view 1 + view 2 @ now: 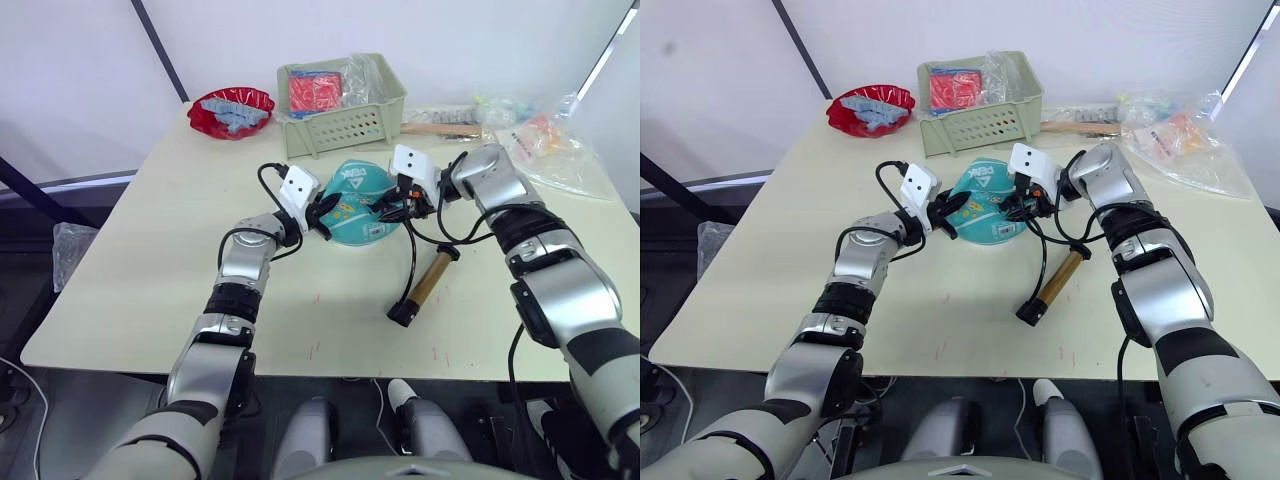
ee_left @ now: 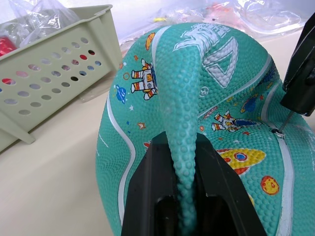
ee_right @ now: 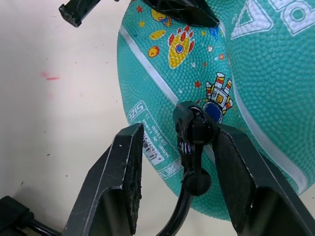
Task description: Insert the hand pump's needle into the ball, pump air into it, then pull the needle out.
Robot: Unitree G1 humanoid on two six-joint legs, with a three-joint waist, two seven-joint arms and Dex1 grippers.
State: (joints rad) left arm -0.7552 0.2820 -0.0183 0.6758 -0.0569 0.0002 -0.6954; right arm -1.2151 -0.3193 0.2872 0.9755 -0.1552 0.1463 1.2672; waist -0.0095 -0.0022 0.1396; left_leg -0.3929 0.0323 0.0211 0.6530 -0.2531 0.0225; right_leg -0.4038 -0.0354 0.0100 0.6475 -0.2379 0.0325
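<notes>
The teal ball (image 1: 355, 190) lies soft and dented in the middle of the table. My left gripper (image 1: 322, 212) is at its left side, shut on a pinched-up fold of the ball's rubber (image 2: 183, 113). On the ball's right side the thin needle (image 2: 284, 121) has its tip at the ball's valve hole. The needle's black fitting (image 3: 194, 142) sits between the fingers of my right gripper (image 3: 178, 129), which stands open: the fitting rests against one finger with a gap to the other. The hand pump (image 1: 430, 280) lies on the table to the ball's front right, its black hose curving up to the fitting.
A green perforated basket (image 1: 345, 125) with red packets stands just behind the ball. A red bowl (image 1: 230, 110) is at the back left. Wooden sticks (image 1: 440, 128) and clear plastic bags (image 1: 545, 140) lie at the back right.
</notes>
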